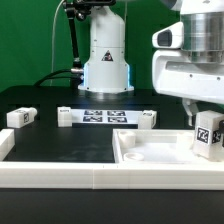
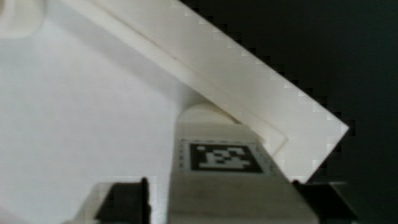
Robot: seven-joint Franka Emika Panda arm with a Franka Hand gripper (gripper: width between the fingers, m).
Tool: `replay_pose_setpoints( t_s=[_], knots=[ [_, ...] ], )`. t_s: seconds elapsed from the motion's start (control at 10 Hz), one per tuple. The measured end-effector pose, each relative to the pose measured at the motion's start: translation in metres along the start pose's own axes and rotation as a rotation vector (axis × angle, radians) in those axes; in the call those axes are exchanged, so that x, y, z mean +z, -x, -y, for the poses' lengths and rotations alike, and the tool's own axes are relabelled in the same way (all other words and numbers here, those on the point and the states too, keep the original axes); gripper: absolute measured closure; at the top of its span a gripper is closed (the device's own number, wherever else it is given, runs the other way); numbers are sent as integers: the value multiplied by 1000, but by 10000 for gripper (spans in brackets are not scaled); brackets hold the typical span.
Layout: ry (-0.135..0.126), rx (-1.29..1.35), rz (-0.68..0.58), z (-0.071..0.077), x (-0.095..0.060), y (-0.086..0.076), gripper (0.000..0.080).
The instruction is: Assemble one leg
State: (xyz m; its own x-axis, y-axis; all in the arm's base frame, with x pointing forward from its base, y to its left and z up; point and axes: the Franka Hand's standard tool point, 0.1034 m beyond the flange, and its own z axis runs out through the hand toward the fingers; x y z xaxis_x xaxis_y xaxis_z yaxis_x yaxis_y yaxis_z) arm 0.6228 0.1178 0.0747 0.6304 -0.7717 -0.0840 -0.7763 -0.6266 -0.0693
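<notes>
My gripper [image 1: 203, 118] hangs at the exterior view's right, over the large white rimmed panel [image 1: 140, 158]. Its fingers stand on either side of an upright white leg [image 1: 207, 136] with a black-and-white tag, close to the panel's right corner. In the wrist view the leg [image 2: 222, 175] fills the space between the two dark fingers [image 2: 125, 203], tag facing the camera, with the panel's raised rim [image 2: 267, 90] running behind it. The right finger touches the leg. A thin light strip shows at the left finger. I cannot tell whether the leg's foot rests on the panel.
The marker board [image 1: 105, 117] lies at mid table before the arm's base [image 1: 106, 60]. A loose white leg [image 1: 20, 117] lies at the exterior view's left. Two small white parts [image 1: 66, 117] [image 1: 148, 119] flank the board. A white rim [image 1: 60, 175] runs along the front.
</notes>
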Motion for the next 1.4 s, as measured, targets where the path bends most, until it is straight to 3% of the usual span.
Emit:
replay_pose_setpoints(
  t_s=[0.1,0.2,0.3,0.6,1.1,1.4],
  knots=[
    [0,-30,0,-2,0,-3,253],
    [6,-119,6,-4,-1,-4,182],
    [13,-265,10,-5,-1,-5,160],
    [44,-602,21,-5,-1,1,151],
    [49,-917,27,-2,0,8,150],
    [46,-1105,32,-2,-2,3,150]
  ],
)
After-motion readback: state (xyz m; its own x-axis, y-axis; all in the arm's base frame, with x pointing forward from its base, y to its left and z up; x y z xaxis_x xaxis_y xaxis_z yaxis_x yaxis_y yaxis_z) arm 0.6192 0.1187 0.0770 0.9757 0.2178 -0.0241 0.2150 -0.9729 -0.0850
